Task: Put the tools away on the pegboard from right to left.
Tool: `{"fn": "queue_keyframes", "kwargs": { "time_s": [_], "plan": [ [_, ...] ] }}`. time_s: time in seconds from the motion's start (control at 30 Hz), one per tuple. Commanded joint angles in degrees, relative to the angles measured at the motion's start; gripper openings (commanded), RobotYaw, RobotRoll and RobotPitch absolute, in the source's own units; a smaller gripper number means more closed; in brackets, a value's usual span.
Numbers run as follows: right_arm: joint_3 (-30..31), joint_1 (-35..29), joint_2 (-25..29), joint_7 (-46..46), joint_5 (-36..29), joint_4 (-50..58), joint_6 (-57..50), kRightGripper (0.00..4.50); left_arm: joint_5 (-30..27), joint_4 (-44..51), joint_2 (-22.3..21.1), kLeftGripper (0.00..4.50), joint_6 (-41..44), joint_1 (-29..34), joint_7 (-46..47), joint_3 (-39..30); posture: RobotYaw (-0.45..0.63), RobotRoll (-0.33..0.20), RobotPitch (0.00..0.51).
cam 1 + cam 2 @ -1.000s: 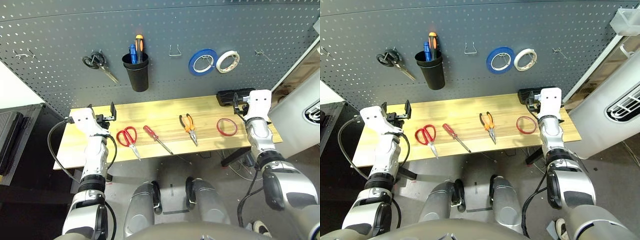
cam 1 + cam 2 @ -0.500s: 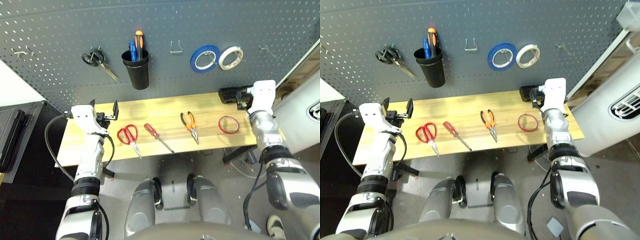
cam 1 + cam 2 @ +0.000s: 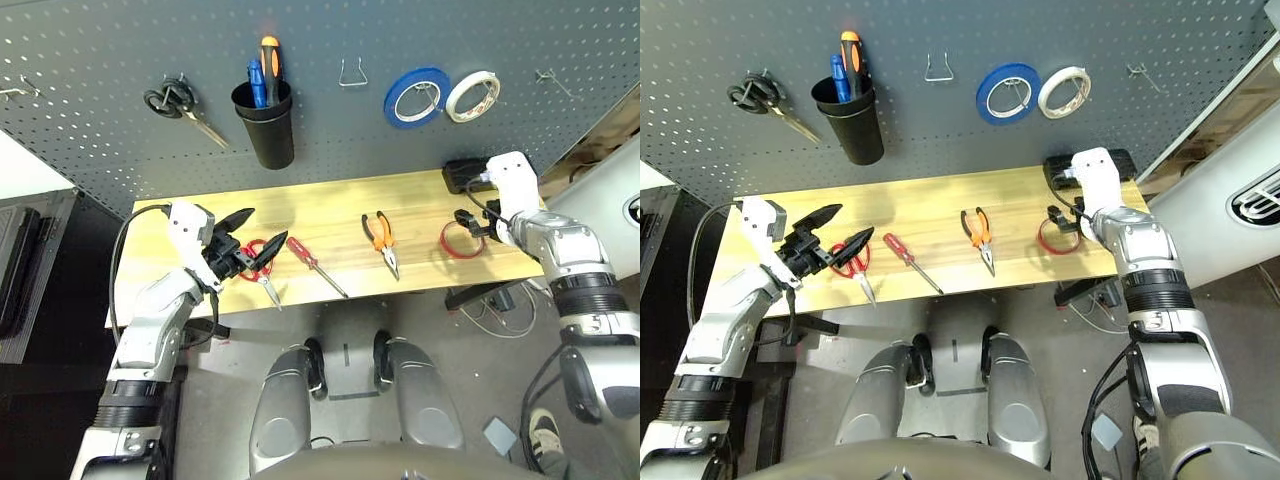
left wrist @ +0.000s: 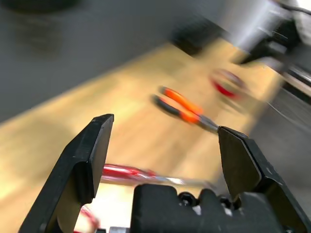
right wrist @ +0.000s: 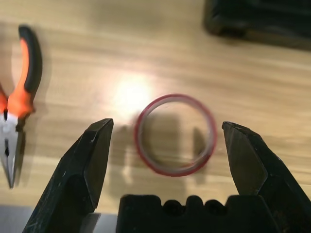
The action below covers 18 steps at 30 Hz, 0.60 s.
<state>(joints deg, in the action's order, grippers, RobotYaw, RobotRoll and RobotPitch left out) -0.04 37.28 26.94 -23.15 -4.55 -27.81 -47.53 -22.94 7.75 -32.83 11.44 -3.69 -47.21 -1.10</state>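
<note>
"What hung up high?"
"Black-handled scissors (image 3: 174, 99), tilted, beside a black cup (image 3: 268, 138) that held a blue tool (image 3: 257, 84) and an orange-and-black handle (image 3: 270, 58)."
"And the tape?"
"A blue roll (image 3: 391, 98), with a white one (image 3: 454, 106) just beside it."
"Anything lower?"
"A black case (image 3: 1120, 163) lay on the light wooden tabletop (image 3: 330, 205). A white vented appliance (image 3: 1205, 235) stood near its end."

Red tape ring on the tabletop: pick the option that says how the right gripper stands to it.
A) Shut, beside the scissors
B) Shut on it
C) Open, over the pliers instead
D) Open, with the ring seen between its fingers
D: the right gripper has its fingers wide apart, and the red tape ring shows between them, lying on the wooden tabletop.
</note>
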Motion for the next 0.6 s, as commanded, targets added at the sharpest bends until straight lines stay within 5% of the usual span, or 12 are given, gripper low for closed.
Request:
{"fn": "queue_keyframes", "kwargs": {
  "time_s": [0.03, 0.6],
  "plan": [
    [1.4, 1.8, -1.0, -0.2, 1.2, -6.7, -0.8, 4.5, -0.5, 2.4, -3.4, 4.45, 1.9, 2.3, -6.3, 2.7, -0.07, 0.0, 0.304],
    [2.2, 11.0, -6.8, 2.6, 5.1, -34.8, 11.9, 4.32, 0.6, 1.7, -2.4, 4.49, 1.3, 1.5, -10.4, 5.9, -0.03, 0.0, 0.346]
  ]
}}
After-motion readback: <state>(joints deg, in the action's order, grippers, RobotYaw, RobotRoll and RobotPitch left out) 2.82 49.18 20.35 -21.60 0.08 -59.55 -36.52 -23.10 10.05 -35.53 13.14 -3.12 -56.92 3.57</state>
